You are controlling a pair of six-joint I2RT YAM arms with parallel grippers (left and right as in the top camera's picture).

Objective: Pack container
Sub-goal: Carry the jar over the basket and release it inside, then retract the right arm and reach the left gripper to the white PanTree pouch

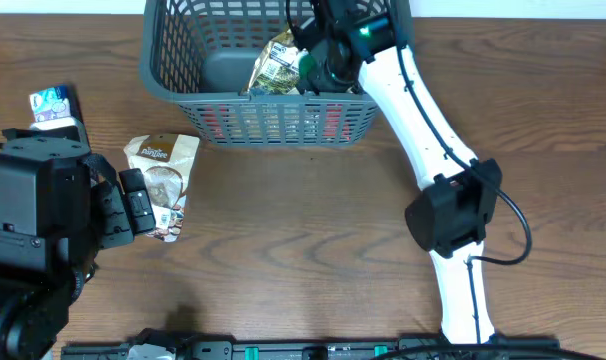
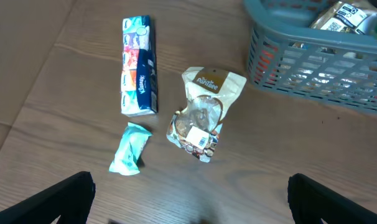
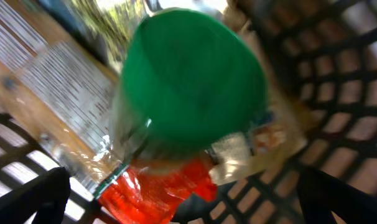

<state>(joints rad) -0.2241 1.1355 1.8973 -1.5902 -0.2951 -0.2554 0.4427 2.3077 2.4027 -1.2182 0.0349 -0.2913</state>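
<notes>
The dark grey lattice container stands at the table's far middle; it also shows in the left wrist view and the right wrist view. My right gripper reaches down inside it, open, just above a green round-topped item, a red packet and a printed gold packet. My left gripper is open and empty above the table, near a beige snack pouch.
A blue tissue pack lies left of the pouch. A small teal packet lies in front of it, hidden under the left arm in the overhead view. The right arm stretches from the front right to the container.
</notes>
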